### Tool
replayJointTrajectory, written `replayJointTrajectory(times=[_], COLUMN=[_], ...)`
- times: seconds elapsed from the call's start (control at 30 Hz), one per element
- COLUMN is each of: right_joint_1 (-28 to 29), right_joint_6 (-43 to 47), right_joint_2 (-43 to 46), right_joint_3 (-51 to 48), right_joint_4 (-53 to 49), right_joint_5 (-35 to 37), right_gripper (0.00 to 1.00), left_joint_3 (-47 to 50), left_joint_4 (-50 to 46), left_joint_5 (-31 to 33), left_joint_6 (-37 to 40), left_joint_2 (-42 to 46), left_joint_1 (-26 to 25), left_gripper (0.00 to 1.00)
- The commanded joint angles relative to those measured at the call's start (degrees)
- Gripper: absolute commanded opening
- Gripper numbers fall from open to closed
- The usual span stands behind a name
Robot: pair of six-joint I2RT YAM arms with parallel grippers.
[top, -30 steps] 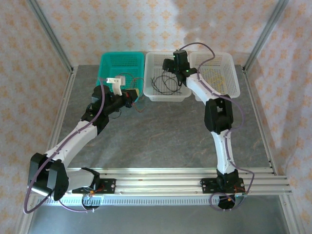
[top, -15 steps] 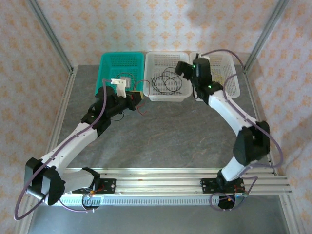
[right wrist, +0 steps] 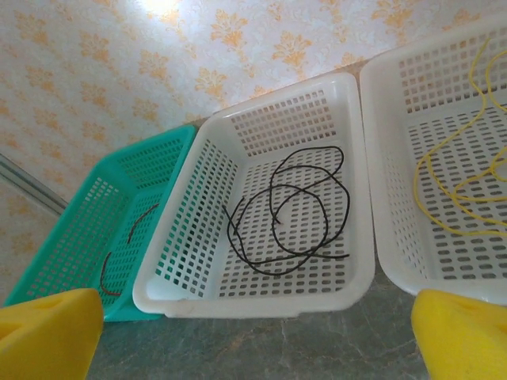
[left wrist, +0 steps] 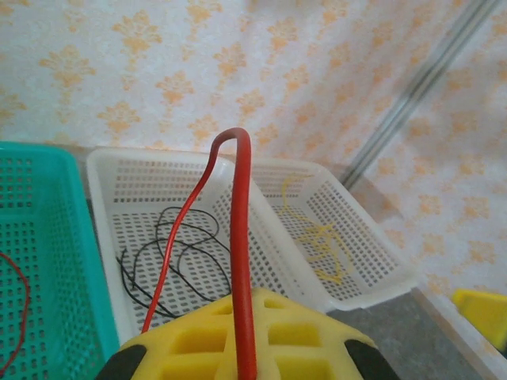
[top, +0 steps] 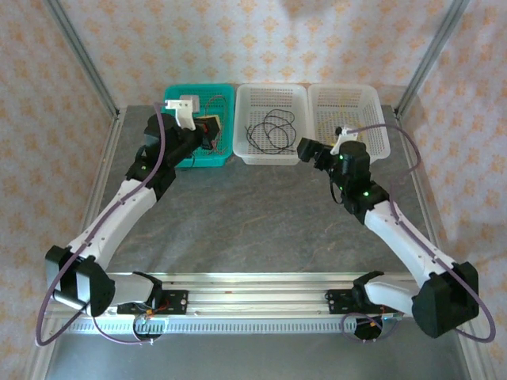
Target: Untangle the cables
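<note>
Yellow-tipped, our left gripper [left wrist: 245, 344] pinches the thin red cable [left wrist: 238, 237], which arches toward twelve o'clock, the teal plastic basket [left wrist: 55, 261] at nine. Our right gripper [right wrist: 255, 336] gapes wide, holding nothing. At its twelve o'clock the thin black cable [right wrist: 289, 210] coils in a white perforated basket [right wrist: 190, 214]; at two, the thin yellow cable [right wrist: 459, 182] lies in a second white basket [right wrist: 379, 158].

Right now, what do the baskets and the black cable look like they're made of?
The teal basket, the middle white basket and the right white basket look like moulded plastic, slightly glossy: rigid walls with even slots. The black cable looks like thin wire in a smooth plastic or rubber jacket: it lies in loose loops. Its core is hidden.
</note>
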State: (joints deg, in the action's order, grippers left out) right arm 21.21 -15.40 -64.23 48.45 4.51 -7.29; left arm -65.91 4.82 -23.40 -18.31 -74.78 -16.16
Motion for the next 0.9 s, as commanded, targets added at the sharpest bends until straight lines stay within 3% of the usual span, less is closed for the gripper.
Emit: replayJointTrajectory(times=[0.0,0.37,0.87], right_joint_1=[-0.03,0.01,-0.03], right_joint_6=[-0.28,-1.65,4.42], right_joint_2=[1.96,2.88,4.38], right_joint_3=[-3.97,-13.27,-11.6], right_joint_4=[4.4,13.84,7.77], right_joint_5=[1.36,0.15,-4.36], right_gripper=[1.0,1.0,1.0], left_joint_3=[-4.5,-10.55,-23.02], left_joint_4=[-1.42,-0.86,-3.54], left_joint_5=[0.99,0.89,-1.04], left_joint_6=[2.43,3.28,4.11], left_joint_2=[-1.93,-8.86,-26.75], left_joint_1=[1.15,5.81,12.79], left_gripper=[0.0,0.0,0.0])
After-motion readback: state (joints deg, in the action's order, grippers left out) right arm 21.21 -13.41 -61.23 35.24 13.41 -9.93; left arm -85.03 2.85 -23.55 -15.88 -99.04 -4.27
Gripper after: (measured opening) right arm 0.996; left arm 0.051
